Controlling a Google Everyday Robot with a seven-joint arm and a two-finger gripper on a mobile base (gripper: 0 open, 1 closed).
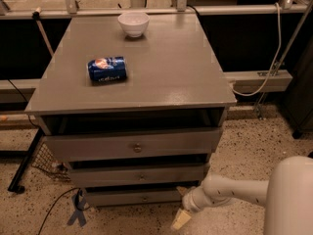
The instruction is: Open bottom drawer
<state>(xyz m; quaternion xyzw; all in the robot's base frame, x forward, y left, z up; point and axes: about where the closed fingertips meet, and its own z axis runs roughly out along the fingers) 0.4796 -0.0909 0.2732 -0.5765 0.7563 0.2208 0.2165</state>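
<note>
The bottom drawer [132, 198] is the lowest and narrowest of three grey drawer fronts in the cabinet, with a tiny round knob [144, 198] at its centre. Its front sits set back under the middle drawer [139, 176] and the top drawer [134, 147]. My gripper [180, 218] hangs low near the floor, just off the bottom drawer's right end, to the right of the knob. The white arm [230, 192] comes in from the lower right.
On the grey cabinet top [166, 77] lie a blue can [107, 69] on its side and a white bowl [133, 23] at the back. A blue ribbon [77, 213] and a black cable lie on the speckled floor at the left. A black stand leg [24, 168] is at the left.
</note>
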